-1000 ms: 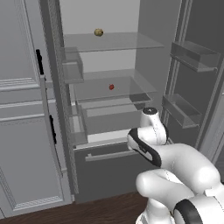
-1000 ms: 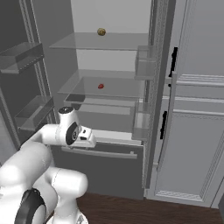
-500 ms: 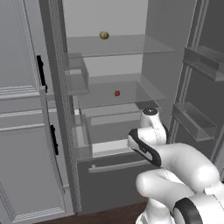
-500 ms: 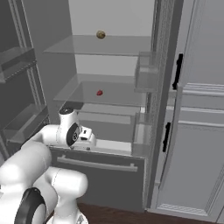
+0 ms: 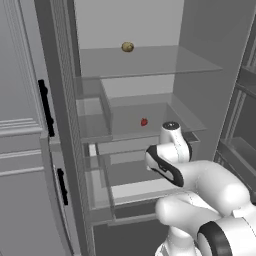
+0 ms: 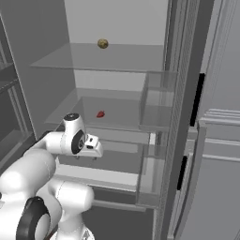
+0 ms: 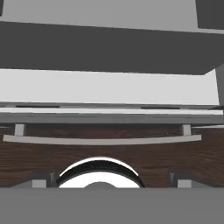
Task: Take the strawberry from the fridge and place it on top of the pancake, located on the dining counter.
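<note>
The fridge (image 5: 210, 75) stands open in front of me, pale grey inside, with glass shelves. The strawberry (image 5: 144, 122) (image 6: 100, 114) lies on the middle glass shelf, small and bright red. My arm is folded low in front of the shelves. The gripper (image 6: 93, 153) hangs below and in front of the strawberry shelf, pointing down, well apart from the fruit. In the hand view the gripper (image 7: 111, 183) is open, its fingertips (image 7: 41, 183) wide apart with nothing between them, above the fridge's lower drawer handle (image 7: 100, 141). The pancake and the dining counter are out of view.
A tan-yellow round item (image 5: 127, 47) (image 6: 102, 43) sits on the upper shelf. Clear bins (image 5: 92, 107) (image 6: 157, 101) jut out beside the shelves. Panelled cabinets with black handles (image 5: 20, 125) (image 6: 220, 140) flank the fridge. Open door shelves (image 5: 240, 150) (image 6: 9, 75) stand to the sides. Dark wood floor (image 7: 109, 153) lies below.
The whole picture has grown and shifted: the base has driven closer to the open fridge. The arm keeps its folded pose and the gripper stays open.
</note>
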